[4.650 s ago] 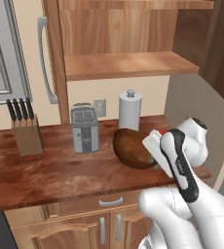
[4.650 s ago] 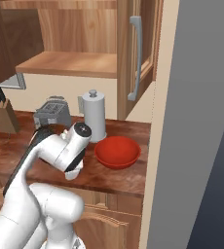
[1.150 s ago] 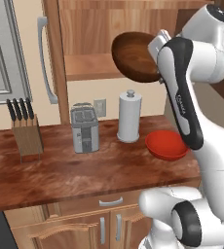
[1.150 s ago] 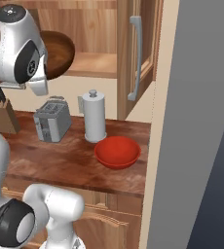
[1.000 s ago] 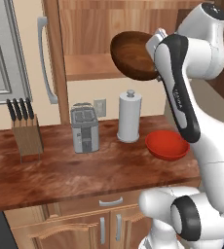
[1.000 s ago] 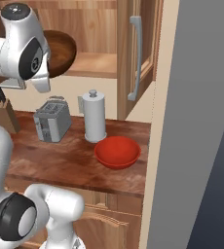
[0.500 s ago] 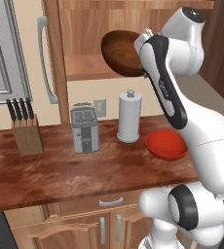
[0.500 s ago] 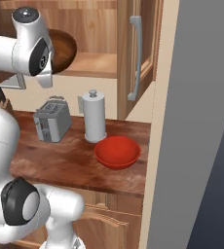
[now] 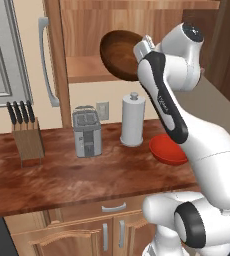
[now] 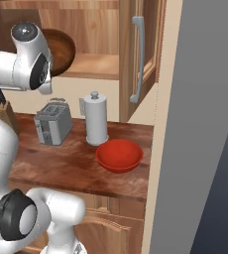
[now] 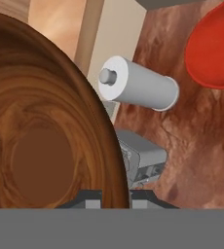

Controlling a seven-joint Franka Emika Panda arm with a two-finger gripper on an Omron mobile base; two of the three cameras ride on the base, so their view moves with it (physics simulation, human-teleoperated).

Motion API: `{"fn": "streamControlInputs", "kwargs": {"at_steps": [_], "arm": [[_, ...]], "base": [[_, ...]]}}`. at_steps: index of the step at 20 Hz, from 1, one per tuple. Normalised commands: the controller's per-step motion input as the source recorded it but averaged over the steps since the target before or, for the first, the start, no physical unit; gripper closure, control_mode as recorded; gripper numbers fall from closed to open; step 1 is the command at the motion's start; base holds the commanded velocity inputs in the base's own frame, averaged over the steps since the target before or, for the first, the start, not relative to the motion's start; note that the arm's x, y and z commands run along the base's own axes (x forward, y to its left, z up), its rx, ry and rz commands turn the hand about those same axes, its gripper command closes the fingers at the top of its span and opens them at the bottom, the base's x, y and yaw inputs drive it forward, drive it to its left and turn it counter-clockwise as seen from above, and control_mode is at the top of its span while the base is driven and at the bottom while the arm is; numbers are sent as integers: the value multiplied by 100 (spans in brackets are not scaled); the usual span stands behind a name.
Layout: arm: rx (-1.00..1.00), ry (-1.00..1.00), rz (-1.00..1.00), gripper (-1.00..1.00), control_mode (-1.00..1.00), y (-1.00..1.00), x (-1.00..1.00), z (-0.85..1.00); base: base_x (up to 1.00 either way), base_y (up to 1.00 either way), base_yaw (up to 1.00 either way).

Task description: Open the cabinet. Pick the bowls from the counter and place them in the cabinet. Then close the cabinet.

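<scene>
The dark brown wooden bowl [image 9: 118, 54] hangs tilted on its side in front of the open cabinet [image 9: 87, 30], just above its lower shelf [image 9: 83, 70]. My gripper [image 9: 141, 50] is shut on the bowl's right rim. In the right base view the wooden bowl [image 10: 62, 49] shows behind my wrist, at the shelf [image 10: 97, 66]. Seen from the hand, the wooden bowl [image 11: 41, 146] covers the left half, its rim pinched in my gripper [image 11: 116, 195]. The red bowl [image 9: 168, 150] [image 10: 119, 155] [image 11: 214, 48] rests on the counter [image 9: 62, 175] at the right.
A paper towel holder [image 9: 132, 120] and a toaster [image 9: 87, 132] stand at the back of the counter below the cabinet, and a knife block [image 9: 28, 142] stands further left. Both cabinet doors are swung open: the left door [image 9: 54, 60] and the right door [image 10: 142, 54].
The arm has carried the wooden bowl a little to the left and closer to the cabinet shelf. The red bowl has not moved.
</scene>
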Motion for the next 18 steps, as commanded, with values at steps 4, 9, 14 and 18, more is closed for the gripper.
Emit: {"fn": "streamControlInputs", "kwargs": {"at_steps": [4,9,14,18], "arm": [[0,0,0,100,-100,1,20,-3],[0,-4,0,100,-100,0,14,0],[0,-2,0,100,-100,0,25,0],[0,0,0,100,-100,2,52,0]], "base": [[0,0,0],[0,0,0],[0,0,0],[0,0,0]]}}
